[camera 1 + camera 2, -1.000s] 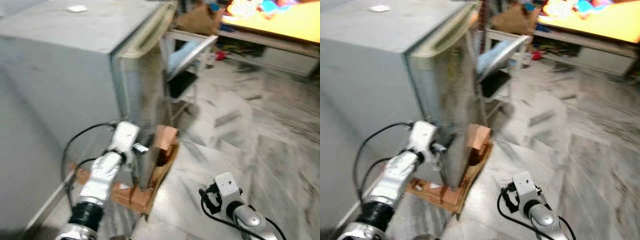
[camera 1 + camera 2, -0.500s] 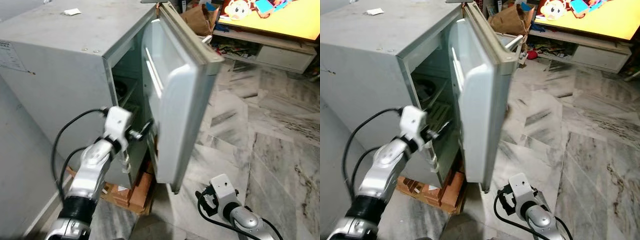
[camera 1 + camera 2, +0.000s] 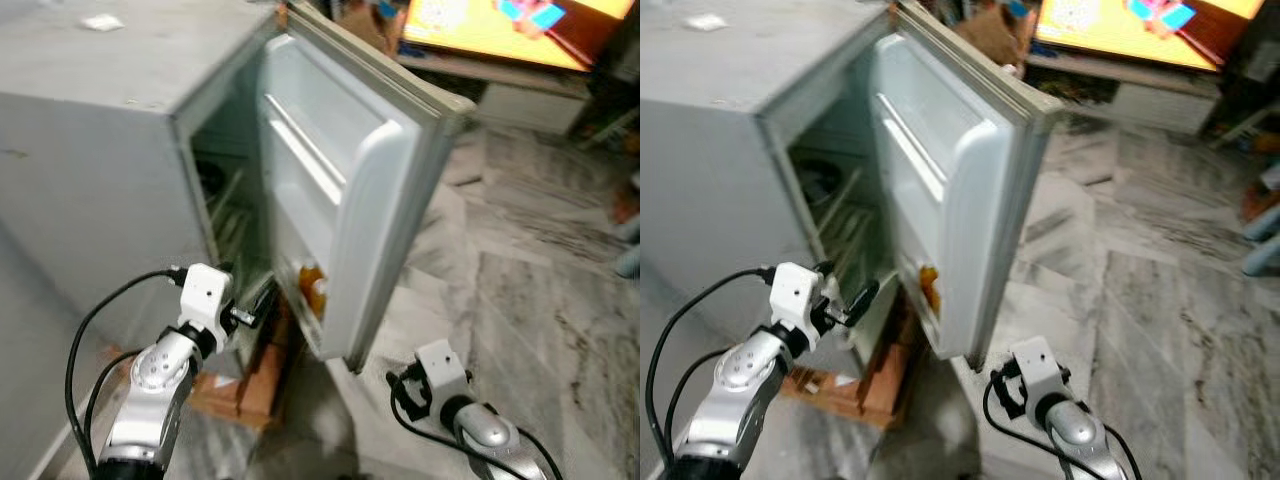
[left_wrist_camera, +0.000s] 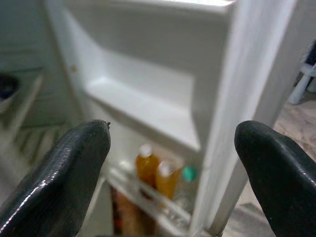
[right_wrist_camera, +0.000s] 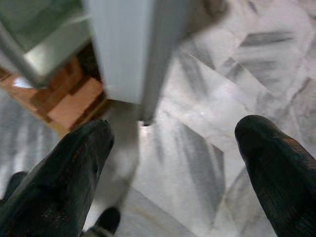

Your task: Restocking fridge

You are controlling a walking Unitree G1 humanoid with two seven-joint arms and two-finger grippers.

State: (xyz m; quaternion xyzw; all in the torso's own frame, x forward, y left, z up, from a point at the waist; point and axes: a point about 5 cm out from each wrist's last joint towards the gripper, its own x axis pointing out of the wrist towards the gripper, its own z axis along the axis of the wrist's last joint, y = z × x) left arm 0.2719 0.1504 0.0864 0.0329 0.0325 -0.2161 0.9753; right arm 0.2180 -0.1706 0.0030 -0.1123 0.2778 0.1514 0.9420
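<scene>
Fridge door swung wider; left gripper & right gripper both spread wide, empty

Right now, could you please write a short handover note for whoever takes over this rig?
Left tool: open, empty, raised just in front of the fridge door's lower inner edge.
Right tool: open, empty, low over the marble floor near the door's bottom corner.
Fridge stands on bricks, door swung wide.
Orange bottles sit in the bottom door shelf; wire shelves inside.
Done: door open. Left: fetch stock and load it; neither tool holds any.
</scene>
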